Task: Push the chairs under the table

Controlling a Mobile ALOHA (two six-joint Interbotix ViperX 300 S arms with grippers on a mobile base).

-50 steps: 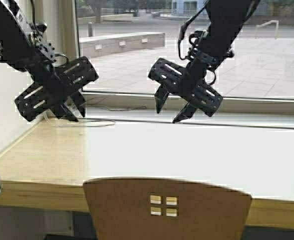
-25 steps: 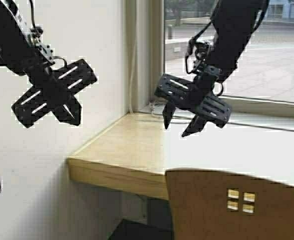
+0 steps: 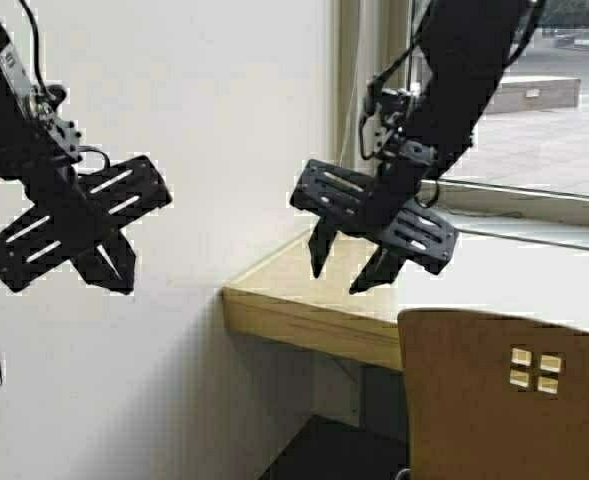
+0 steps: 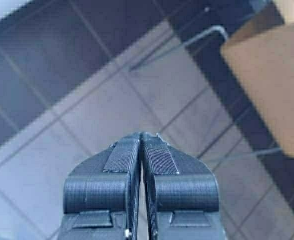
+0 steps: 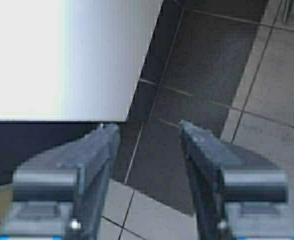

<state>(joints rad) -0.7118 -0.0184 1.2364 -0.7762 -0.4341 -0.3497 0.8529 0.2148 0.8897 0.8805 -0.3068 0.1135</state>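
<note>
A tan plywood chair (image 3: 494, 400) with four small square cutouts stands at the lower right of the high view, its backrest against the table's wooden front edge (image 3: 304, 325). The chair also shows in the left wrist view (image 4: 271, 75). The pale tabletop (image 3: 514, 270) runs right along the window. My left gripper (image 3: 109, 268) is shut and empty, raised in front of the white wall at the left; its fingers (image 4: 159, 157) meet over the tiled floor. My right gripper (image 3: 346, 272) is open and empty, hanging in front of the table's left end; its fingers (image 5: 99, 150) are spread apart.
A white wall (image 3: 204, 130) fills the left and middle of the high view. A window (image 3: 554, 100) runs behind the table. Dark floor (image 3: 324, 450) lies beneath the table's end. Grey and dark floor tiles (image 4: 87, 115) show below the left gripper.
The robot has turned left: the table, chair and window have shifted right in the high view and the wall has come in. Both arms have moved, and the left gripper has closed.
</note>
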